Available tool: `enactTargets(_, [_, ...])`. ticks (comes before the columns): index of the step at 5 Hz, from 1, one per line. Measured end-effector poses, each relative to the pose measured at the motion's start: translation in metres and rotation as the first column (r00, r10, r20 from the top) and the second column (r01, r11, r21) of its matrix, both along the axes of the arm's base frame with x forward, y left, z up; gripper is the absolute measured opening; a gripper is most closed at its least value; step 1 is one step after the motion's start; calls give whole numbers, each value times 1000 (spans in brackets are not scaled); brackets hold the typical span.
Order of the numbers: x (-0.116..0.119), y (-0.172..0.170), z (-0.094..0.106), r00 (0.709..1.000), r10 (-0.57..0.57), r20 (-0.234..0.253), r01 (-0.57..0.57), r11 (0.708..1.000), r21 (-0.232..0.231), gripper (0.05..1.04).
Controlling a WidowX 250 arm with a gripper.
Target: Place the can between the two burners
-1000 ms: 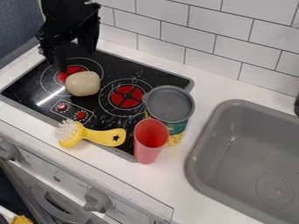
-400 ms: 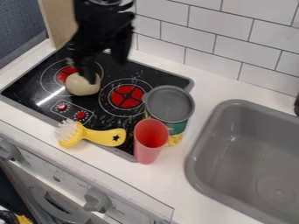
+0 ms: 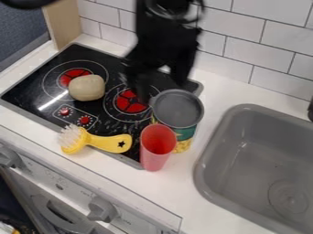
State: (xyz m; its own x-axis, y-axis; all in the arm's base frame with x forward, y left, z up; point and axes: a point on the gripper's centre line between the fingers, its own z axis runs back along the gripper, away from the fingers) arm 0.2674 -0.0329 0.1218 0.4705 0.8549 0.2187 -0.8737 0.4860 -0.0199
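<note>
While the black arm point(image 3: 164, 39) hangs from the top edge, claw point(image 3: 163, 84) pointing down, spread apart, near the can point(image 3: 186, 132)

A black gripper point(image 3: 162, 89) hangs over the right side of a black stove point(image 3: 30, 91), its two fingers apart, above and behind a can point(image 3: 185, 133) with a round grey top and green-and-yellow side. A red cup point(image 3: 157, 144) stands just in front of the can. To the left lie a yellow brush point(image 3: 110, 142) and a beige lump point(image 3: 87, 87) by the left red burner point(image 3: 74, 73). A grey sink point(image 3: 245, 164) is at right.
</note>
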Motion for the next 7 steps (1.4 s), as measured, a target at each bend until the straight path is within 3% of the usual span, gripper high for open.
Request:
enactTargets(2, [0,-52,-18,985,-156,-70,157,988,1,999])
enactTargets(3, [1,-67,-29,979,-185,-84,180,982,-64,999])
enactTargets(5, [5,-68,-52,972,-202,-116,194,978,-78,999])
enactTargets(7, [22,-32,-69,983,-108,-151,97,992,-77,999])
